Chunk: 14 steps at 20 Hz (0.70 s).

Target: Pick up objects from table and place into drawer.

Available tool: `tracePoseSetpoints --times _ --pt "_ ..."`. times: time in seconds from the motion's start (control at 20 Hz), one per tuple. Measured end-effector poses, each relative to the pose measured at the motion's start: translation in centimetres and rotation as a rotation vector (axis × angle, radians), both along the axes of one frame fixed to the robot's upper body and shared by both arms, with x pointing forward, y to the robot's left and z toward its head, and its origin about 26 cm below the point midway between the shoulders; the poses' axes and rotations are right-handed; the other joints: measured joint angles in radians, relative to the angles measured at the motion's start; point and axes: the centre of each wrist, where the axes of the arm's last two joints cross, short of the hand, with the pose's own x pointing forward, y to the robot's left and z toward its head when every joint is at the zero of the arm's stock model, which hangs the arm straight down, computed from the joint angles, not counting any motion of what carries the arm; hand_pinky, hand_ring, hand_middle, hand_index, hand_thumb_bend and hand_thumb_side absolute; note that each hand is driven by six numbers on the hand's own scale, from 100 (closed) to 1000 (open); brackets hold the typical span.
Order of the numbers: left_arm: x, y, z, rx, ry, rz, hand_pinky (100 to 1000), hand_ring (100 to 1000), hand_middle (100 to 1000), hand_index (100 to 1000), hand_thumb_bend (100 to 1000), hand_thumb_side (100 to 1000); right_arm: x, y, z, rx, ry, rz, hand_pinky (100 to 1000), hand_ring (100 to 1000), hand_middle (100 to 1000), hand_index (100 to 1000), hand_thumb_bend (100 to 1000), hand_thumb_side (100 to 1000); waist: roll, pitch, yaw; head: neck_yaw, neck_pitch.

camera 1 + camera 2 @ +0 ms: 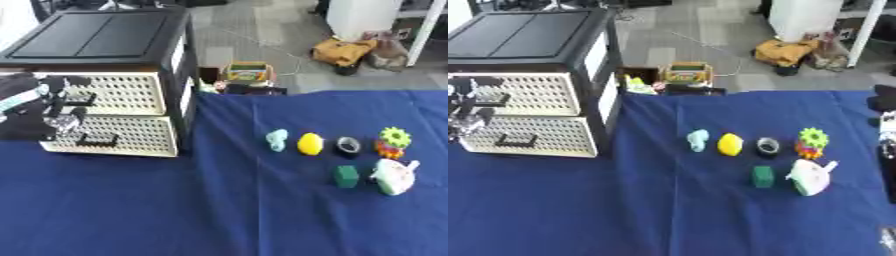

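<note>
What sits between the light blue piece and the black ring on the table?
The yellow egg-shaped object lies between the light blue piece and the black ring, apart from both, clearest in the left eye view.

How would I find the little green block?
Start at the blue tablecloth, right of the black drawer cabinet. Below the row of small toys, the dark green cube sits beside a white jug-like toy. It is the only boxy one.

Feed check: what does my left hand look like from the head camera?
The left hand is mostly black with silvery metal parts and a pale teal-white patch on its upper side. Its fingers look dark with shiny metallic segments. No cables are visible on the hand.
</note>
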Motion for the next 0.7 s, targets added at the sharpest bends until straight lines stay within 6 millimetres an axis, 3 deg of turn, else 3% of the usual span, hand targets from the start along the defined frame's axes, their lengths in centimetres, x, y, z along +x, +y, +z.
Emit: tracePoseSetpoints --times 0.3,0.5,0.7 --pt "0.1 1.0 0.9 0.078 0.017 -0.025 100 100 100 905 429 636 0.0 0.0 0.0 0.001 0.002 0.0 623 717 607 756 100 963 0.0 0.001 0.001 -0.005 -0.001" --pt "0.0 1.5 2.4 0.088 0.016 -0.03 100 100 100 854 435 643 0.0 0.0 -0.2 0.002 0.009 0.002 623 717 605 738 100 961 0.0 0.002 0.003 -0.008 -0.002" --pt "-0.6 1.4 4.2 0.07 0.017 -0.039 100 100 100 830 377 589 -0.1 0.0 -0.3 0.001 0.016 0.001 623 717 603 723 100 961 0.0 0.002 0.005 -0.012 -0.002"
